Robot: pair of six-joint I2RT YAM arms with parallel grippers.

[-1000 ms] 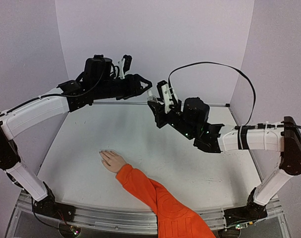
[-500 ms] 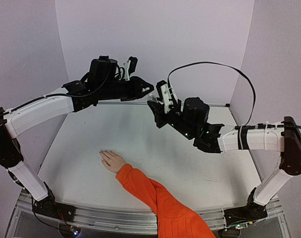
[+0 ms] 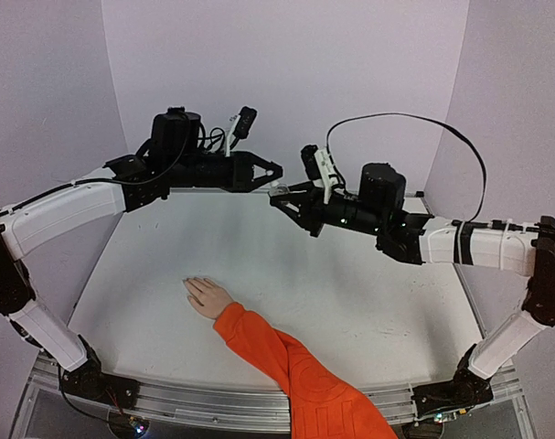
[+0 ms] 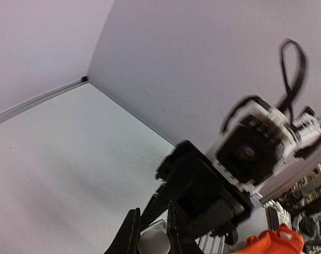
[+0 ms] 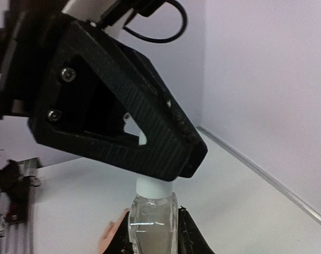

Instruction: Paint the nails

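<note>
A small pale hand (image 3: 207, 297) on a bright orange sleeve (image 3: 291, 370) lies flat on the table at front left; its nails are too small to make out. High above the back of the table, my right gripper (image 3: 279, 198) is shut on a small clear bottle (image 5: 152, 225) and holds it on its side. My left gripper (image 3: 273, 172) meets it from the left, its fingers closed on the bottle's white cap (image 5: 154, 186). In the left wrist view the cap (image 4: 154, 243) sits between my left gripper's (image 4: 152, 235) fingers. In the right wrist view the hand (image 5: 108, 239) shows blurred to the left of the bottle.
Purple walls enclose the white table (image 3: 350, 302) at the back and on both sides. A black cable (image 3: 423, 123) loops above the right arm. The orange sleeve runs off the table's front edge.
The right arm has lifted and turned the bottle toward the left gripper. The left gripper has moved only a little and now sits on the cap. The hand has not moved.
</note>
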